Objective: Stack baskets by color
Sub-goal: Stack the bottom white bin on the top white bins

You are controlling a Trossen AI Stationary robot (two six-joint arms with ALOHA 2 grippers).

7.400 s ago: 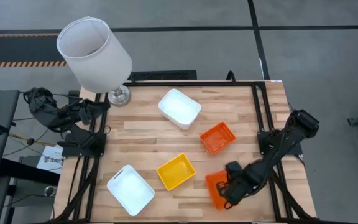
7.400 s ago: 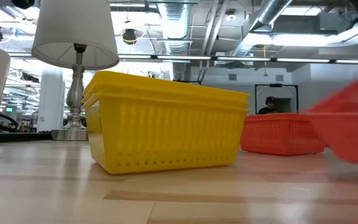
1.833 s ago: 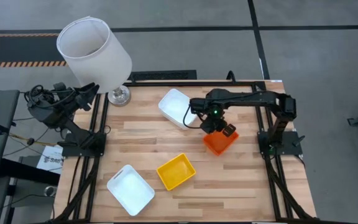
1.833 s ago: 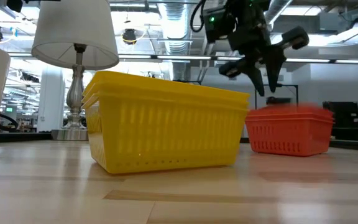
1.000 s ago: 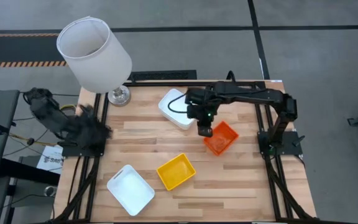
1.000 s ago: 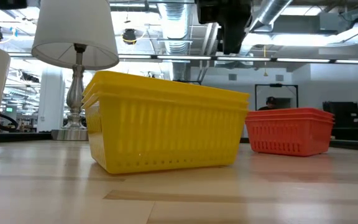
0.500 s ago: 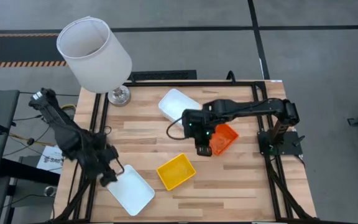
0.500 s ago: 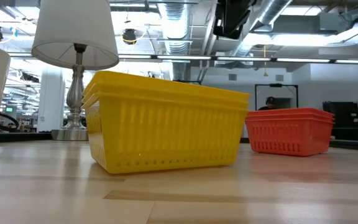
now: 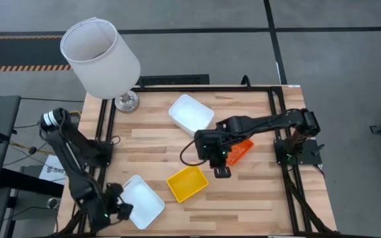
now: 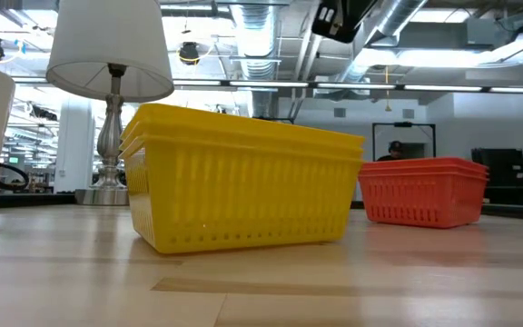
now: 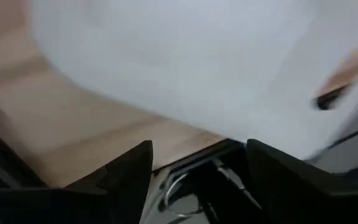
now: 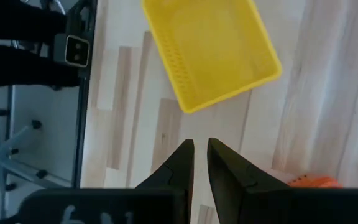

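A stack of yellow baskets (image 9: 187,183) (image 10: 243,186) (image 12: 213,53) stands near the table's front middle. The orange stack (image 9: 241,151) (image 10: 420,191) sits right of centre, partly under my right arm. One white basket (image 9: 190,114) rests at the far middle and another (image 9: 143,200) (image 11: 185,62) at the near left. My left gripper (image 9: 121,210) (image 11: 197,171) hangs open just off the near-left white basket's left end. My right gripper (image 9: 219,170) (image 12: 201,155) hovers between the orange and yellow stacks, its fingers all but together with nothing between them.
A lamp with a large white shade (image 9: 100,56) (image 10: 107,54) stands on its metal foot (image 9: 126,102) at the far left corner. Black frame rails (image 9: 104,142) run along the table's left and right sides. Bare wood (image 9: 263,205) lies at the near right.
My left arm has swung from the table's far left toward the near edge and dropped, rolling its wrist, down beside the near-left white basket. My right gripper has moved from the near right up and toward the middle. The near-right orange basket has been stacked onto the other orange one.
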